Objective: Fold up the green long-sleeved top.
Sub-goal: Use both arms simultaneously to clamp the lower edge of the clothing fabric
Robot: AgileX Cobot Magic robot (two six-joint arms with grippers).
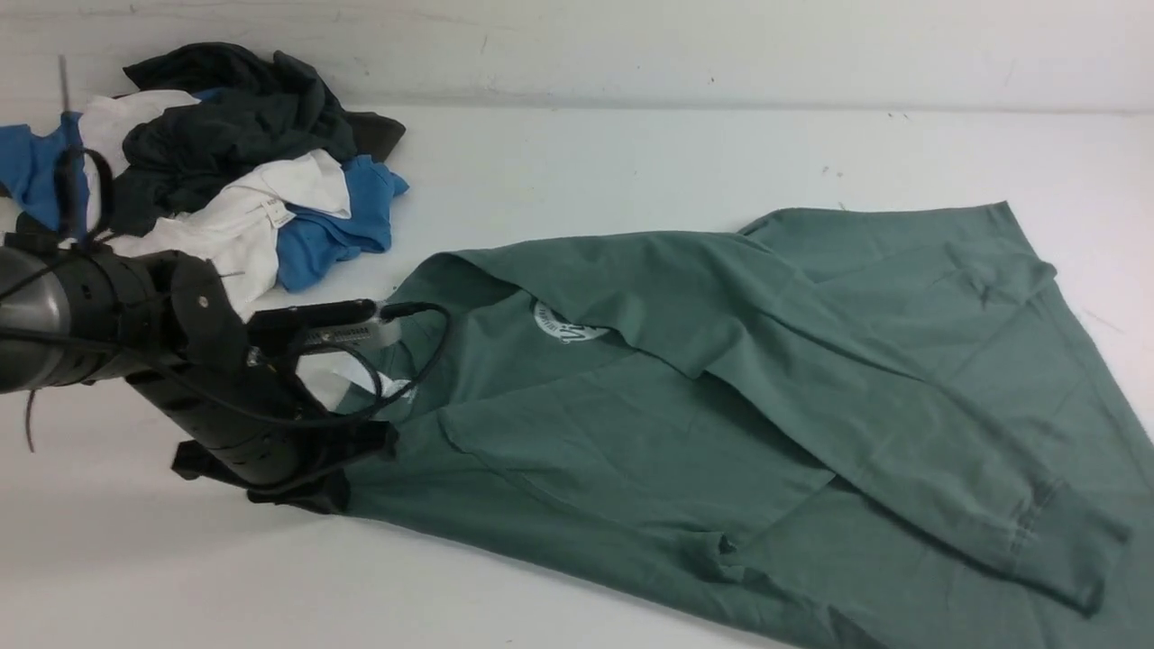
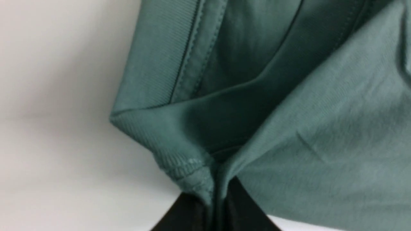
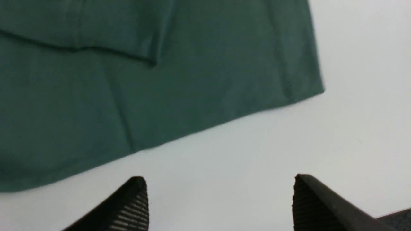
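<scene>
On the table (image 1: 631,153): green long-sleeved top (image 1: 721,379) lies spread out, one sleeve flopped across the chest, laundry pile (image 1: 234,171) close beside it at back left.
Left gripper (image 2: 218,208): clamped tight on the ribbed collar edge.
Right gripper (image 3: 218,189): jaws wide, nothing in them, hovering just beside the hem.
Tip: imo grab the hem too, then lift both ends evenly so the fold lands flat.

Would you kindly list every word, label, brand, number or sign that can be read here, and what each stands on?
"Vi": seemingly the start of a script word on the white round logo of the green long-sleeved top; its sleeve hides the rest.
Neck label: blurred, unreadable.
Tag on the white garment: too small to read.
Wrist views: no text.
</scene>
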